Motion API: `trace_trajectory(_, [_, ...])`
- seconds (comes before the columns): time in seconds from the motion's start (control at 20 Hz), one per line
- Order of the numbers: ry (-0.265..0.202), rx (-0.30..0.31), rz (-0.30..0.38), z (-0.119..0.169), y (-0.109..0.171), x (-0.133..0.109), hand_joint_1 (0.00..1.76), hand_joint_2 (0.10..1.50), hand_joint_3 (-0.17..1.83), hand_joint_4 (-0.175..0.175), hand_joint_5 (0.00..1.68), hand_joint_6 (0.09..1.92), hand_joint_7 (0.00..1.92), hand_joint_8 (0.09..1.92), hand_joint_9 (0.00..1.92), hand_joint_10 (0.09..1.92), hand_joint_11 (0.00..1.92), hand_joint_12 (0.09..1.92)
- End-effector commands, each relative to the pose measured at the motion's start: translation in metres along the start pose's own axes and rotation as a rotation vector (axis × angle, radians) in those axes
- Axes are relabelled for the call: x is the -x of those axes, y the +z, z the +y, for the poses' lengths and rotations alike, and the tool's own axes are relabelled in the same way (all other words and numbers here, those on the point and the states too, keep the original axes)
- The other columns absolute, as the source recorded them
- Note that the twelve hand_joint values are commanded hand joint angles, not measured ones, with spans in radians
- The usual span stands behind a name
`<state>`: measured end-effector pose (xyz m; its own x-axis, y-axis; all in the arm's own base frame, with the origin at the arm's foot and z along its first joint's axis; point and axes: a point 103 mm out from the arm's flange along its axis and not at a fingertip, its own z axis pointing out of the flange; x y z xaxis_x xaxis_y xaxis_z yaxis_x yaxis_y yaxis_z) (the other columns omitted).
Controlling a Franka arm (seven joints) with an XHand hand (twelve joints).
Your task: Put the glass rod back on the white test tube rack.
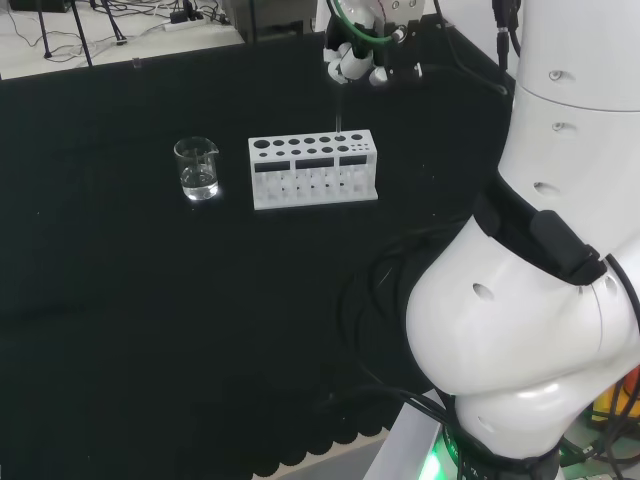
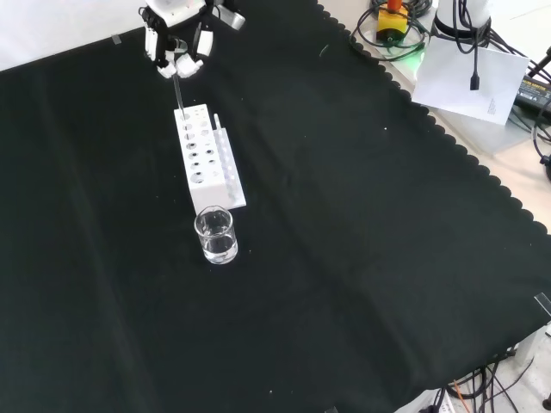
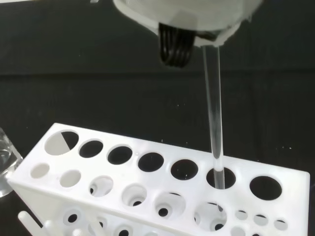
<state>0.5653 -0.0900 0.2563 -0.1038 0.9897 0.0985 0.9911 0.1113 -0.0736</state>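
The white test tube rack (image 1: 313,169) (image 2: 207,157) (image 3: 162,189) stands on the black cloth. My hand (image 1: 352,57) (image 2: 179,50) (image 3: 182,14) hangs above the rack's right end in the head view, fingers curled on the top of a clear glass rod (image 3: 214,113) (image 2: 178,93) (image 1: 340,112). The rod hangs upright. In the wrist view its lower end sits inside a large hole, second from one end of the rack's back row.
A small glass beaker (image 1: 197,167) (image 2: 215,235) with a little clear liquid stands just left of the rack in the head view, at the rack's near end in the front view. The arm's white links (image 1: 560,250) stand at the head view's right.
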Motion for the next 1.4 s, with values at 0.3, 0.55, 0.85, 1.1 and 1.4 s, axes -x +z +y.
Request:
trace_trajectory(0.3, [0.025, -0.035, 0.003, 0.002, 0.007, 0.007, 1.31, 0.65, 0.81, -0.175, 1.14, 0.71, 1.15, 1.24, 1.69, 0.95, 1.65, 0.99])
trace_trajectory(0.55, [0.01, -0.039, -0.027, -0.001, 0.004, 0.004, 1.3, 0.69, 0.7, -0.171, 1.06, 0.87, 1.24, 0.94, 1.79, 0.91, 1.86, 0.98])
trace_trajectory(0.85, [0.003, -0.039, -0.048, -0.004, -0.001, 0.001, 1.38, 0.51, 0.82, -0.175, 0.75, 0.94, 1.08, 0.8, 1.8, 0.96, 1.92, 1.09])
trace_trajectory(1.1, [0.015, -0.041, -0.048, -0.007, -0.002, 0.003, 1.39, 0.46, 0.88, -0.175, 0.69, 0.95, 1.01, 0.81, 1.79, 0.96, 1.92, 1.11])
trace_trajectory(1.4, [0.023, -0.033, -0.047, -0.01, -0.004, 0.008, 1.39, 0.45, 0.88, -0.175, 0.69, 0.95, 1.01, 0.8, 1.79, 0.96, 1.92, 1.13])
